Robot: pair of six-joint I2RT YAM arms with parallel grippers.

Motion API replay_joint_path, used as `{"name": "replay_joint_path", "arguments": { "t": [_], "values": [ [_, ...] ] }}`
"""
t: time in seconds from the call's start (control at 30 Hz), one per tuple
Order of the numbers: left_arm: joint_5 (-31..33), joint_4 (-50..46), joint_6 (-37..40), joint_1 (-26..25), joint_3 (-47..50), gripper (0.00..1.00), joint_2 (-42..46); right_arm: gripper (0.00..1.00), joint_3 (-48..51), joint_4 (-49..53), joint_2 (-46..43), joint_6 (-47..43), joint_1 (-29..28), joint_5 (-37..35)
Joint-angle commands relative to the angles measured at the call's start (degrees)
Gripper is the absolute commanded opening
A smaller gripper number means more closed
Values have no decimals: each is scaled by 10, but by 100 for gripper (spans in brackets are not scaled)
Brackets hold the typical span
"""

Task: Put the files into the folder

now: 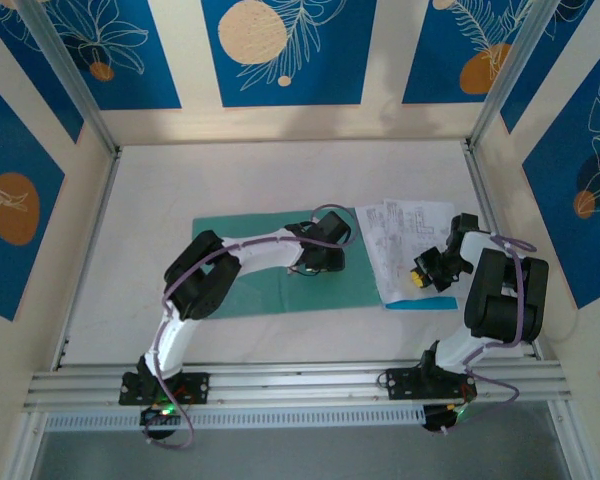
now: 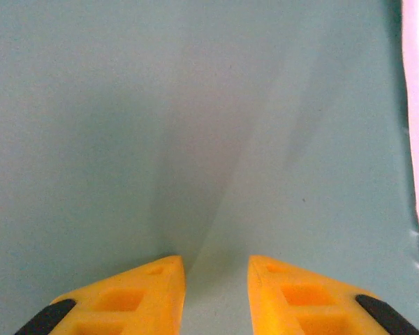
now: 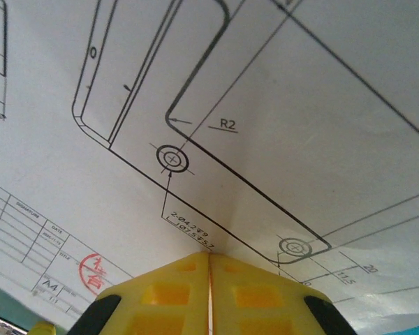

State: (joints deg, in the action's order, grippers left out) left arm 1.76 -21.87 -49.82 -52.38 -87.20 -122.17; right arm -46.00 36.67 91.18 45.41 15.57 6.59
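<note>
Paper this thin is light, floppy, quick to crease — the files (image 1: 410, 245) lie just right of the teal folder (image 1: 250, 290), against its edge. The right hand (image 3: 209, 257) is shut, right at their flat surface; an edge likely grips cleaner. The left hand (image 2: 216, 269), released, hovers over the folder.

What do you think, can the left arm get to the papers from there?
Probably yes. The left hand is over the folder, and the files lie at its right edge. But the right hand is right at them, so it may get crowded.
</note>
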Motion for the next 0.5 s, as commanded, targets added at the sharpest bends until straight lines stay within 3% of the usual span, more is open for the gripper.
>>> {"name": "replay_joint_path", "arguments": {
  "t": [0.0, 0.17, 0.47],
  "values": [
    [33, -53, 17, -4, 21, 30, 37, 10, 17, 27, 4, -4, 5, -23],
    [42, -48, 7, -37, 23, 35, 73, 9, 21, 25, 2, -1, 8, -23],
    [3, -31, -42, -81, -34, 34, -10, 9, 36, 18, -2, 1, 11, -25]
  ]
}}
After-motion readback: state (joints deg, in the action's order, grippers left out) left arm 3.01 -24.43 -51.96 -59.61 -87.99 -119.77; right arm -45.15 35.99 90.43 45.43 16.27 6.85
